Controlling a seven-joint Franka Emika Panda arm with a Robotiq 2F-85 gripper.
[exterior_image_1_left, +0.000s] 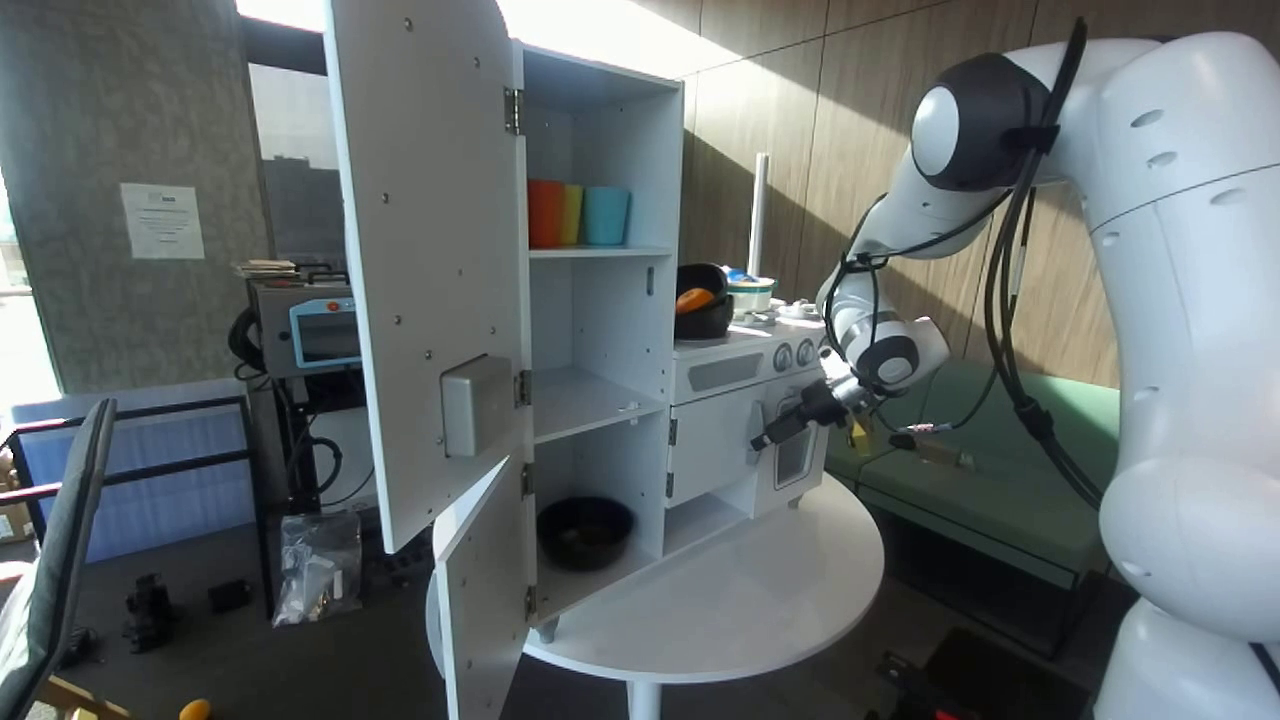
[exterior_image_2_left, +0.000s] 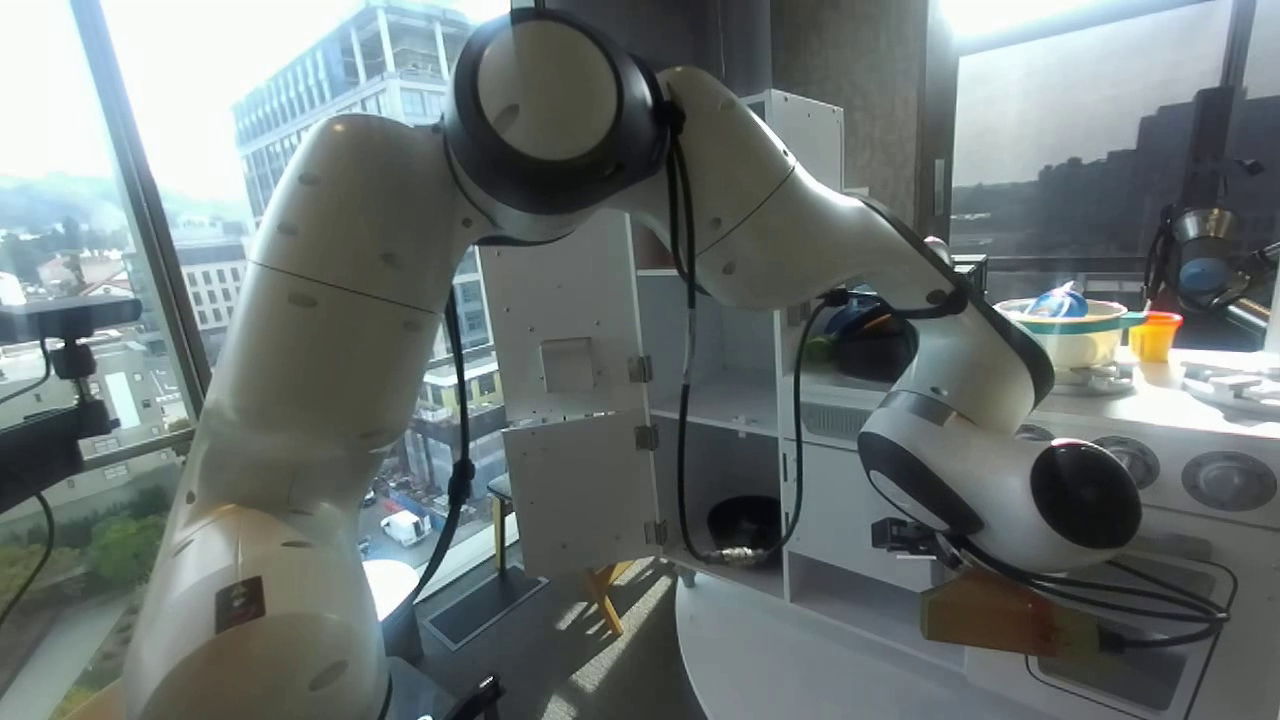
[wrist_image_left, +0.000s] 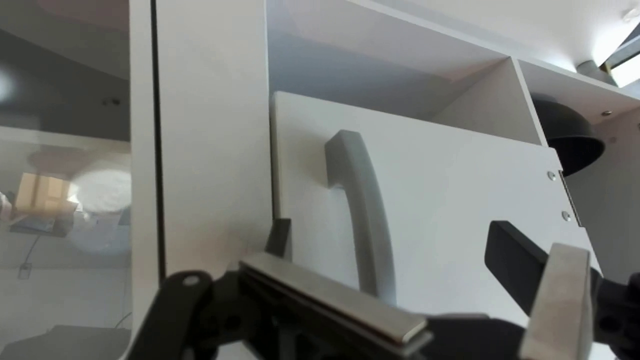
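We identify the Franka Emika Panda arm (exterior_image_2_left: 790, 250) by its white, rounded link casings (exterior_image_2_left: 330, 380), divided by thin dark seams (exterior_image_2_left: 345, 288) and marked with oval recesses (exterior_image_1_left: 1161, 160). We find a broad black elbow ring (exterior_image_2_left: 638, 100) framing a white circular cap (exterior_image_2_left: 548, 90); the white wrist housing (exterior_image_2_left: 1000, 490) carries a glossy black disc (exterior_image_2_left: 1085, 497). Thick black cables (exterior_image_1_left: 1063, 90) run externally, bound by a black strap (exterior_image_1_left: 1031, 138), with a silver-toned connector (exterior_image_2_left: 735, 555) in line. We note a dark, red-marked label (exterior_image_2_left: 240, 603) low on the casings and an orange-and-yellow block (exterior_image_2_left: 1000, 615) below the wrist housing. On the Robotiq gripper (wrist_image_left: 395, 250), black fingers (wrist_image_left: 515, 265) carry pale metallic strips (wrist_image_left: 559, 295).
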